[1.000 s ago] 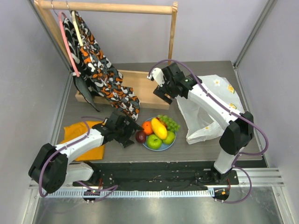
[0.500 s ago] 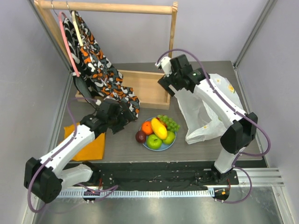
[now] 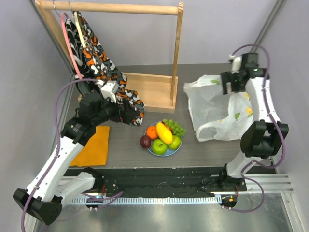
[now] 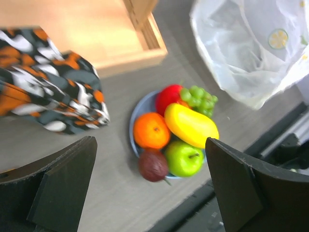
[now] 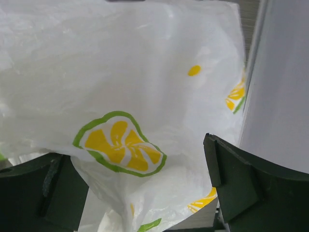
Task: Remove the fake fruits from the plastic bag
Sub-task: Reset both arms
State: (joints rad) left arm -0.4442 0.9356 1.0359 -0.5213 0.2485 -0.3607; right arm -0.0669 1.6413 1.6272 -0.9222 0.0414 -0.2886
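Observation:
The fake fruits sit piled on a round light-blue plate (image 3: 155,152) at the middle front: orange (image 3: 152,131), yellow mango (image 3: 164,133), green apple (image 3: 159,146), dark plum (image 3: 145,141), grapes (image 3: 175,127), green pear (image 3: 175,141). In the left wrist view the orange (image 4: 151,130), mango (image 4: 190,124), green apple (image 4: 185,158), plum (image 4: 153,166), red apple (image 4: 169,96) and grapes (image 4: 197,96) show. My left gripper (image 3: 124,114) is open, raised left of the plate. The plastic bag (image 3: 212,108) lies at the right. My right gripper (image 3: 231,86) is open above its far part (image 5: 120,96).
A wooden clothes rack (image 3: 176,53) with a patterned garment (image 3: 104,77) on a hanger stands at the back, on a wooden base (image 3: 149,92). A folded orange cloth (image 3: 94,147) lies at front left. Walls close both sides; the right wall (image 5: 280,96) is close to the right gripper.
My left gripper has drawn back from the plate, up and to the left. My right arm has swung from the rack's post to the far right, over the bag.

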